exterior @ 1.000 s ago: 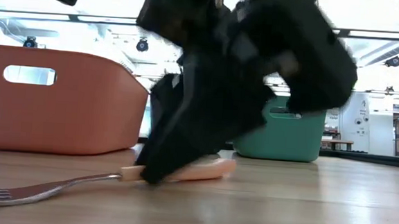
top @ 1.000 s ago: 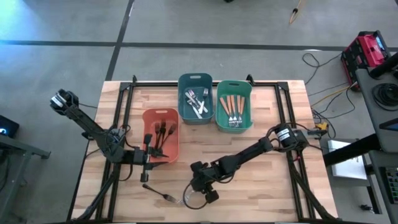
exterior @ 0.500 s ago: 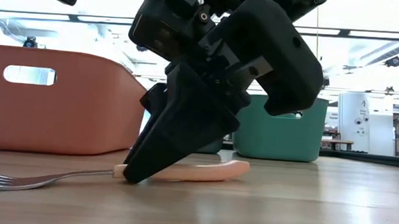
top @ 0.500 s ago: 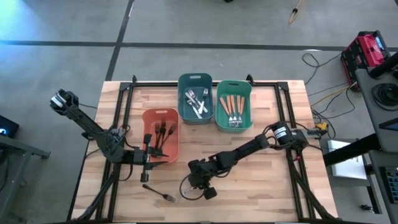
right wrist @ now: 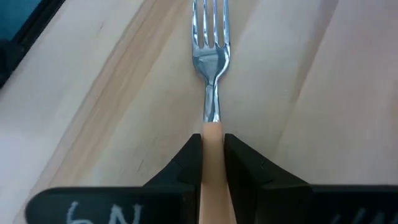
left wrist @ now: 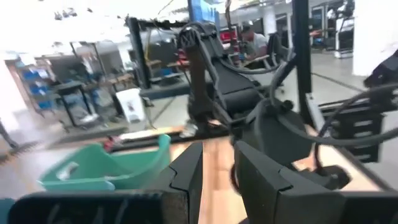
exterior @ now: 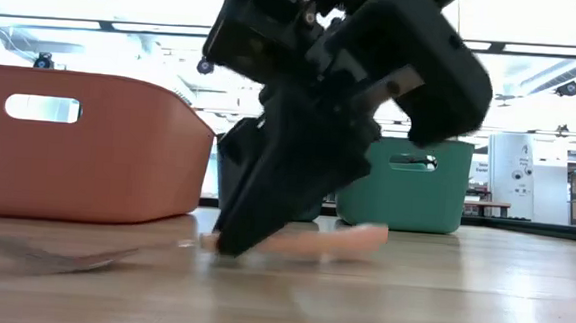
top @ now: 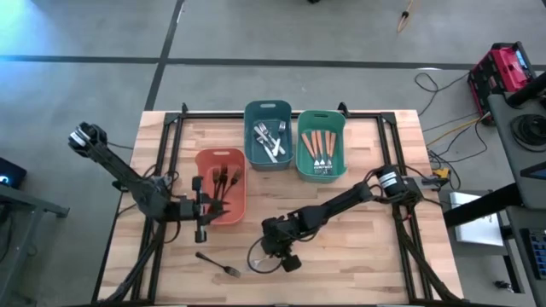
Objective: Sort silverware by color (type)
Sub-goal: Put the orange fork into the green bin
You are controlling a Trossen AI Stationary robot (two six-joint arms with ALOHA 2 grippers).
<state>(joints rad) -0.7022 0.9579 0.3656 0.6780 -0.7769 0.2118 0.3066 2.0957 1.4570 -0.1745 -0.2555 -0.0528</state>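
Note:
An orange-handled fork (right wrist: 210,56) lies low over the table near its front edge. Its silver tines point away from my right gripper (right wrist: 212,142), which is shut on the handle; the low view shows the same gripper (exterior: 228,244). A dark bronze fork (top: 218,263) lies flat on the wood just left of it. My left gripper (top: 203,223) hovers level beside the salmon bin (top: 205,162). Its fingers (left wrist: 186,177) stand a little apart with nothing between them. My right gripper pinches the fork's orange handle at the end next to the silver neck (right wrist: 212,132), one finger on each side. The fingers slant down from the table's right and lie along the fork. The rest of the handle (exterior: 348,241) sticks out behind the fingertips, level and just at the table top.
Three bins stand at the back. The salmon one holds dark forks, the blue one (top: 251,136) silver pieces and the green one (top: 339,145) orange-handled forks. Black frame rails (top: 171,145) run along both table sides. Bare wood lies to the right of my right gripper.
My right gripper has moved a little toward the table's right edge. The orange-handled fork has slid that way with it, staying level and low at the table top. My left gripper has turned slightly beside the salmon bin.

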